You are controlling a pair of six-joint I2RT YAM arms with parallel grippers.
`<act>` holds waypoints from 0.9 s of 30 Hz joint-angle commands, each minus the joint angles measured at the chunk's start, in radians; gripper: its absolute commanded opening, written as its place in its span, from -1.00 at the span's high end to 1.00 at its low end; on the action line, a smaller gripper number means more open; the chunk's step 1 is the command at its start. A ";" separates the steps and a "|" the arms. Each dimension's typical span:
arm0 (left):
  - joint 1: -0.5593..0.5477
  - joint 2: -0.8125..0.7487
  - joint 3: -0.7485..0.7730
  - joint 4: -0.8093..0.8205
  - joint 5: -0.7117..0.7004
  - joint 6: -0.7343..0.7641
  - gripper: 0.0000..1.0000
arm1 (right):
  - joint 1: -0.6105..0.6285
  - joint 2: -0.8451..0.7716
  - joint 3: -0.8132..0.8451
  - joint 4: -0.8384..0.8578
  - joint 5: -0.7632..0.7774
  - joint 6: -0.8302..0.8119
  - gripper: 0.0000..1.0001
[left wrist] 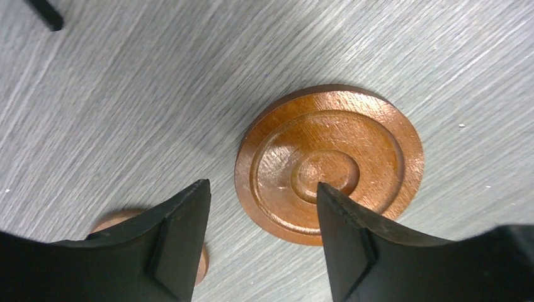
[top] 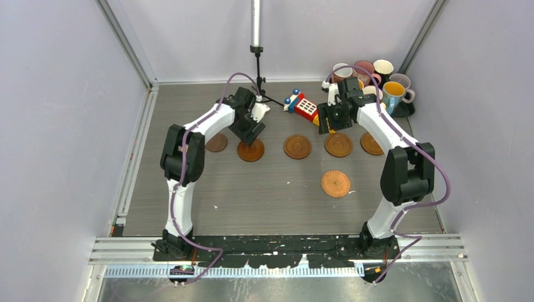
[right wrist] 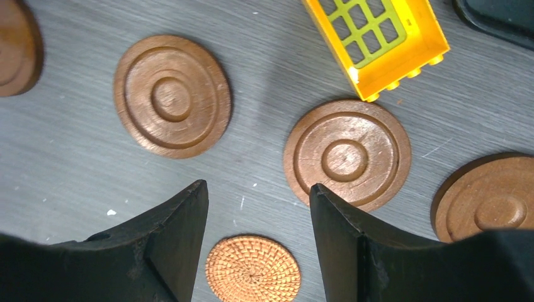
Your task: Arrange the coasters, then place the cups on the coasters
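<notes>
Five brown ringed coasters lie in a row across the table, from the leftmost [top: 216,143] to the rightmost [top: 371,143]. One woven orange coaster [top: 335,184] lies nearer the arms. My left gripper [top: 252,134] hovers over the second coaster [top: 250,151]. In the left wrist view this coaster [left wrist: 329,162] lies flat on the table under the open, empty left gripper [left wrist: 261,185]. My right gripper [top: 326,123] hangs open and empty above the table; its view shows the woven coaster [right wrist: 253,268] below the right gripper [right wrist: 258,185]. Several cups [top: 368,74] crowd the back right corner.
A red-yellow toy block [top: 302,106] lies behind the coaster row, its yellow side [right wrist: 378,38] near my right gripper. The cups stand on a black tray [top: 403,108]. A black stand [top: 256,60] rises at the back centre. Grey walls close in the table.
</notes>
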 commanded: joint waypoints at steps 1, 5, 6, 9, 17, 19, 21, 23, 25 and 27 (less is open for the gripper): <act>0.024 -0.123 0.063 -0.062 0.020 -0.017 -0.36 | -0.004 -0.096 0.019 -0.043 -0.126 -0.059 -0.30; 0.083 -0.209 0.011 -0.060 0.069 -0.043 -0.57 | -0.005 -0.118 0.005 -0.157 -0.137 -0.156 -0.30; 0.100 -0.231 -0.012 -0.054 0.083 -0.049 -0.60 | -0.004 -0.130 -0.016 -0.180 -0.138 -0.184 -0.30; 0.142 -0.320 -0.101 -0.015 0.123 -0.058 -0.69 | -0.003 -0.170 -0.118 -0.208 -0.141 -0.264 -0.30; 0.205 -0.520 -0.350 0.106 0.204 -0.103 -0.90 | 0.018 -0.210 -0.308 -0.210 -0.069 -0.317 -0.22; 0.205 -0.535 -0.367 0.102 0.206 -0.104 -0.90 | 0.030 -0.217 -0.344 -0.190 -0.041 -0.326 -0.20; 0.205 -0.542 -0.375 0.096 0.207 -0.103 -0.90 | 0.044 -0.221 -0.378 -0.166 -0.015 -0.331 -0.18; 0.205 -0.550 -0.381 0.093 0.206 -0.102 -0.90 | 0.061 -0.220 -0.403 -0.149 0.007 -0.333 -0.15; 0.205 -0.558 -0.387 0.092 0.206 -0.102 -0.90 | 0.073 -0.215 -0.423 -0.128 0.028 -0.336 -0.13; 0.205 -0.565 -0.390 0.093 0.207 -0.102 -0.91 | 0.085 -0.206 -0.440 -0.110 0.051 -0.341 -0.12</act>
